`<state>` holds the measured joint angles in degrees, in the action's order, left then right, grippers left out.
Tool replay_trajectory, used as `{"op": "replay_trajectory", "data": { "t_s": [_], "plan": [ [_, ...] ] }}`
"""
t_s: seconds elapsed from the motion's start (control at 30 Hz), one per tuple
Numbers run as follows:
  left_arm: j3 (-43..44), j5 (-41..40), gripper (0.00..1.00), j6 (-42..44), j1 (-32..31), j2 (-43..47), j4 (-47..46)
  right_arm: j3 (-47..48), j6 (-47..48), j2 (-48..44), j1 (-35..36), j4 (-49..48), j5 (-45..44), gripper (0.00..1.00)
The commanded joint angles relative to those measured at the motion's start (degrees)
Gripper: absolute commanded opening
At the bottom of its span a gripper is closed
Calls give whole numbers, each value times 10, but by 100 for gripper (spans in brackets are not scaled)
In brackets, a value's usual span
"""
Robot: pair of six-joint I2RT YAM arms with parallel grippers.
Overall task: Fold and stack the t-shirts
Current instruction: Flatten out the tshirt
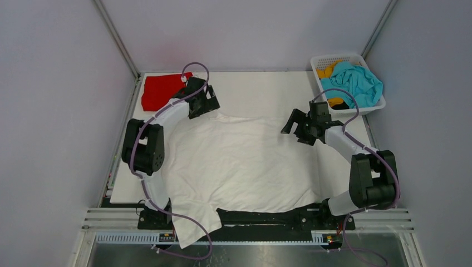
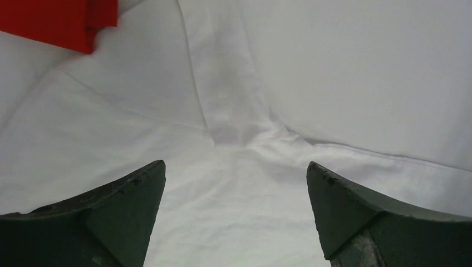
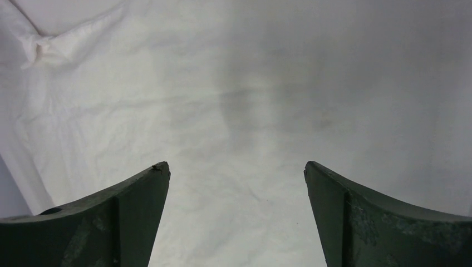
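The white t-shirt (image 1: 239, 161) lies spread across the table (image 1: 261, 92), part of it hanging over the near edge. My left end effector (image 2: 235, 171) and right end effector (image 3: 236, 167) hover wide open above it, gripping nothing. The red t-shirt (image 1: 158, 92) lies far left.

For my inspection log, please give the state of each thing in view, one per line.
White cloth t-shirt: spread open, unfolded, corner hanging off near edge
Bright red cloth t-shirt: folded
Teal cloth t-shirt: crumpled in white plastic lattice basket
Orange-yellow cloth t-shirt: crumpled, under teal one
Left gripper: open
Right gripper: open
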<state>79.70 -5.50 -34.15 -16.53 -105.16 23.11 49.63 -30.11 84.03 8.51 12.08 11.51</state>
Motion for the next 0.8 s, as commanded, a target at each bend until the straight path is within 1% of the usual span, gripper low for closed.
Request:
{"op": "replay_trajectory", "data": {
  "t_s": [0.0,0.1,0.17,0.27,0.47,0.5,0.67,0.73,0.77],
  "plan": [
    [22,35,93,-49,2,-59,-54,1,-10,24,3,-46,66,100],
    [34,36,76,-67,3,-94,-64,1,-11,38,3,-45,66,99],
    [42,28,61,-77,3,-109,-64,1,-8,45,3,-45,66,99],
    [54,25,47,-86,3,-126,-55,3,-6,54,3,-38,53,100],
    [72,24,25,-93,3,-150,-49,9,-3,65,3,-28,44,99],
    [76,26,23,-92,3,-154,-48,10,-2,66,3,-25,41,100],
    [88,30,18,-84,3,-160,-36,13,2,71,3,-16,34,99],
    [81,33,12,-78,3,-155,-35,14,2,72,3,-15,35,99],
    [74,34,6,-75,3,-152,-36,14,3,73,3,-14,34,100]
  ]
}}
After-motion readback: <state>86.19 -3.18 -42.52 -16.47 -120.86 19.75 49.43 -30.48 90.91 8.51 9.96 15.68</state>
